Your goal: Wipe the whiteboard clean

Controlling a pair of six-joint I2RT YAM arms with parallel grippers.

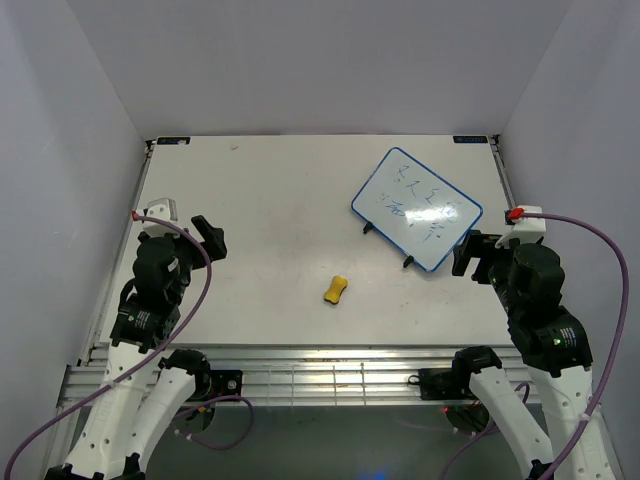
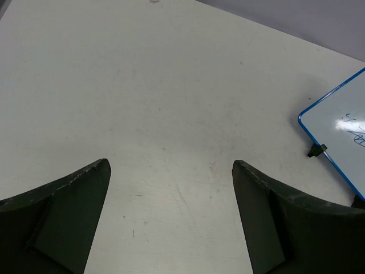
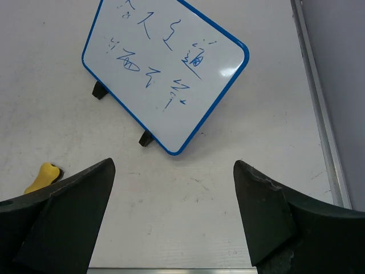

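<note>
nearby, yellow eraser (image 1: 336, 289) beside whiteboard (image 1: 417, 208)

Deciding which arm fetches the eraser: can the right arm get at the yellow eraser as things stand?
Probably yes. The yellow eraser lies alone on the table, left of the open right hand. Only the near corner of the whiteboard sits close to that path, so the hand may need to skirt it.
</note>
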